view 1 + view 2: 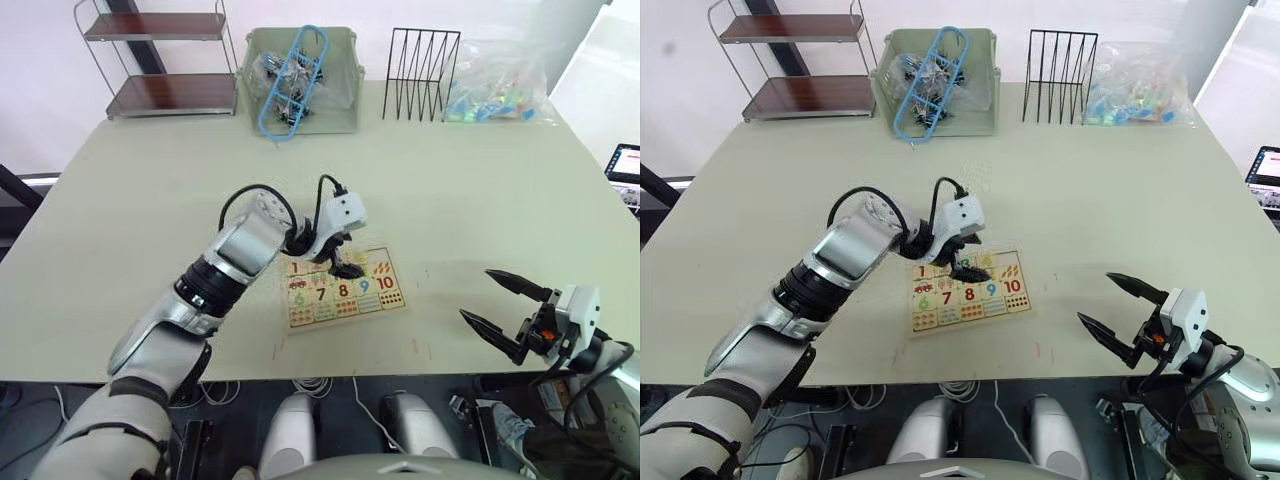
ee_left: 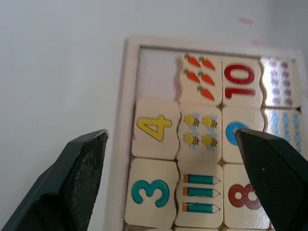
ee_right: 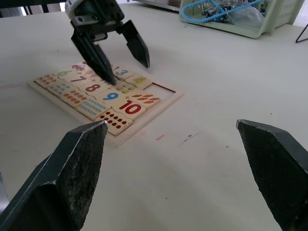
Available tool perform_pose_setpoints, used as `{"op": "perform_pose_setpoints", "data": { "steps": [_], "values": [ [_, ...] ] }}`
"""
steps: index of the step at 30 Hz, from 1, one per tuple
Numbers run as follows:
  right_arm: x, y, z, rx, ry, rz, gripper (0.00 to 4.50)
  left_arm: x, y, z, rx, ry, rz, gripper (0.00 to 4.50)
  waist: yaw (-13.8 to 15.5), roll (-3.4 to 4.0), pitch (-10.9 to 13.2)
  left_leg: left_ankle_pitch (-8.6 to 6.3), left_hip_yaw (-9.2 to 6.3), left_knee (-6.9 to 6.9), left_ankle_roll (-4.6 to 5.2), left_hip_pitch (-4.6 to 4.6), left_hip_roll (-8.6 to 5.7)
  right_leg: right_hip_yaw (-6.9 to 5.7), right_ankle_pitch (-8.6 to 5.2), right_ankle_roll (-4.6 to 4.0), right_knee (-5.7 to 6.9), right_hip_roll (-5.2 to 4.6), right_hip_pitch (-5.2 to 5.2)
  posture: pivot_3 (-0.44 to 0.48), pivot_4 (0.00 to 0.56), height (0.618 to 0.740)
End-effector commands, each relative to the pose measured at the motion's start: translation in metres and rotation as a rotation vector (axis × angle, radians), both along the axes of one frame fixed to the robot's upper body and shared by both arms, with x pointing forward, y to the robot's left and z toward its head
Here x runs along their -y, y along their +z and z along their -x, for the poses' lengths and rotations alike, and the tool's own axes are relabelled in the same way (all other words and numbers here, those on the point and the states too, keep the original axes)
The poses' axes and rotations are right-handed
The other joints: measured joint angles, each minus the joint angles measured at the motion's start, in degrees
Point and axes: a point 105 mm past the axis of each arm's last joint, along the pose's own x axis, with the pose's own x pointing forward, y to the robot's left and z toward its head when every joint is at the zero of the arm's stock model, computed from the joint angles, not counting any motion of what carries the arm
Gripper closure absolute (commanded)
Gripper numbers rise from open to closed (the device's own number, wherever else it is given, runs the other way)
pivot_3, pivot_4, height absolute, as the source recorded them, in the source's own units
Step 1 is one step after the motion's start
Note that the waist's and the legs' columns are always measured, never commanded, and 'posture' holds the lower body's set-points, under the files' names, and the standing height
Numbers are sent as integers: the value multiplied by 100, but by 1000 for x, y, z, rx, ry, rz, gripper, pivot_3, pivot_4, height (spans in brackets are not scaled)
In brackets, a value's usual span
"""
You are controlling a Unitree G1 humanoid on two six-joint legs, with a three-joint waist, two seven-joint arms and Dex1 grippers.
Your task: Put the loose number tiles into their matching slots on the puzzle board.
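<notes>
The puzzle board (image 1: 344, 319) lies near the table's front edge, in the middle. Number tiles 1 (image 1: 294, 268), 3 (image 2: 147, 192) and 4 (image 2: 153, 127) sit in the top row slots. The end slot (image 2: 156, 72) beside the 4 is bare wood. My left gripper (image 2: 171, 137) hangs open just above the 3 and 4 tiles, with nothing between its fingers; the right wrist view shows it (image 3: 115, 57) over the board's far row. My right gripper (image 1: 477, 293) stands open to the right of the board, above bare table, and holds nothing.
Along the table's far edge stand a metal shelf rack (image 1: 160, 60), a green bin (image 1: 340, 120) with a blue hanger, a black wire rack (image 1: 420, 75) and a clear bag of small parts (image 1: 495, 90). A laptop (image 1: 625, 165) sits off the right edge.
</notes>
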Motion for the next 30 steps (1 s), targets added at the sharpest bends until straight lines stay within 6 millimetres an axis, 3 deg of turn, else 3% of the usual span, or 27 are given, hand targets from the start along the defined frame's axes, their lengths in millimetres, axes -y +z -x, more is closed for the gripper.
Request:
{"op": "perform_pose_setpoints", "data": {
  "steps": [1, 10, 14, 16, 21, 30],
  "values": [
    [-4, 11, 2, 37, 17, 1, 0, -1, 24, -12, 59, 11, 88, 66, -5, 0, 0, 0, 0, 0, 0, 0, 0, 0, 0, 0, 0, 0, 0, 0, 150, 740],
    [-5, 13, 1, 37, 14, 2, 0, -3, 30, -30, 110, 39, 192, 66, 0, 0, 0, 0, 1, 0, 0, -1, 0, 0, 1, 0, -1, 0, 0, 0, 150, 740],
    [-4, 13, 1, 36, 11, 3, 0, -1, 22, -25, 140, -24, 246, 1080, -5, 1, -1, 0, 1, 1, 0, -2, 0, 0, 1, 0, -2, 0, 0, 0, 150, 740],
    [-4, 13, 1, 35, 8, 4, 0, -1, 15, -23, 144, -43, 238, 1812, -12, 2, -1, 0, 2, 1, 0, -1, 0, 2, 1, -1, -1, 0, 0, 0, 150, 740],
    [-2, 13, 1, 37, 1, 4, 0, -3, -4, -15, 136, -101, 194, 4339, -2, 2, -1, 0, 2, 2, 0, -2, 0, 1, 2, 0, 0, 0, 0, 0, 150, 740],
    [2, 10, 3, 32, -11, 5, 0, -1, -20, -8, 123, -152, 186, 4463, 0, 2, -1, 0, 2, 3, 0, -2, 0, 1, 2, 0, 0, 0, 0, 0, 150, 740]
  ]
}}
